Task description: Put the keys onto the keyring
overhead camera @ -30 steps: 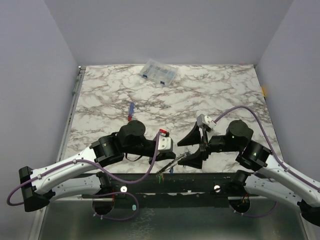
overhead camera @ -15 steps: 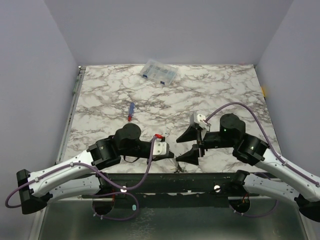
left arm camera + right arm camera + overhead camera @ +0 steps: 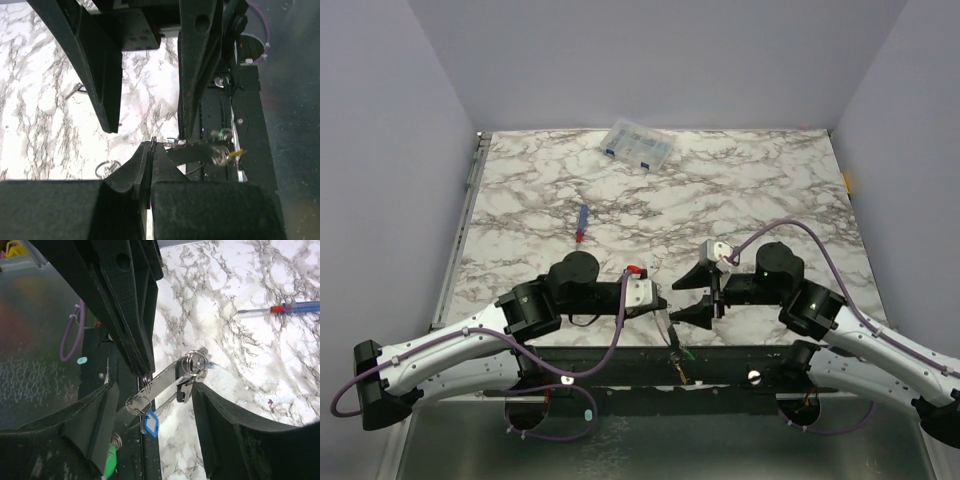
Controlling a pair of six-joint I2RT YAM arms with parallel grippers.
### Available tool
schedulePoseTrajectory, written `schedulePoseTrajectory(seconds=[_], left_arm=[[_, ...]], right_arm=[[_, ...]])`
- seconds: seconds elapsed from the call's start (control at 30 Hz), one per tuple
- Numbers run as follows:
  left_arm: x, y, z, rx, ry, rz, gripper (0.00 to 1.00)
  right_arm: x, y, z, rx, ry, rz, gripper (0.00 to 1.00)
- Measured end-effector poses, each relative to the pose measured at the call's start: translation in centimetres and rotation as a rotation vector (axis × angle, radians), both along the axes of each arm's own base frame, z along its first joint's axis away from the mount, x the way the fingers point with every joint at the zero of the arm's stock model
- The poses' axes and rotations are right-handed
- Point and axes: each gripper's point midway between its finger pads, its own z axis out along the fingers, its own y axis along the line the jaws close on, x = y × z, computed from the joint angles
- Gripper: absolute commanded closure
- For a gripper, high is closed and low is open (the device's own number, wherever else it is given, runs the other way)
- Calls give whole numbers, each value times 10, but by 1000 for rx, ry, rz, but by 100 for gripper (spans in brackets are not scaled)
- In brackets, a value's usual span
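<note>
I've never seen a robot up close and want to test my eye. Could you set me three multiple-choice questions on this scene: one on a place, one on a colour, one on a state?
1. Where does the clear plastic box sit?
A. near the far edge of the table
B. between the two grippers
C. at the near left corner

2. What colours is the screwdriver?
A. green and yellow
B. red and blue
C. all black

3. How do the jaws of the right gripper stand?
A. shut tight
B. open
C. out of sight

Answers:
1 A: it lies close to the back wall, far from both arms.
2 B: the right wrist view shows a red collar and a blue handle.
3 B: its two fingers stand well apart in the top view.
</note>
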Motion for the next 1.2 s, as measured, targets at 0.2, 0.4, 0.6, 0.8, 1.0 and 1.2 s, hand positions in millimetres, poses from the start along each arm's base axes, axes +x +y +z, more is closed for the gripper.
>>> schedulePoseTrajectory(seconds=[0.2, 0.4, 0.6, 0.8, 1.0, 1.2], left_arm=[[6, -5, 7, -37, 21, 41, 100], [15, -10, 1, -24, 47, 88, 100], [24, -15, -10, 5, 72, 133, 100], [31, -17, -17, 25, 88, 172, 100], [38, -19, -20, 36, 99, 211, 100], [44, -24, -16, 32, 110, 233, 100]], right_arm=[[12, 7, -6, 31, 44, -69, 31], [26, 8, -8, 39, 106, -165, 29], [35, 5, -12, 31, 151, -241, 24], [39, -4, -7, 39, 168, -304, 24], [45, -12, 0, 39, 192, -375, 25], [42, -13, -9, 24, 244, -390, 27]])
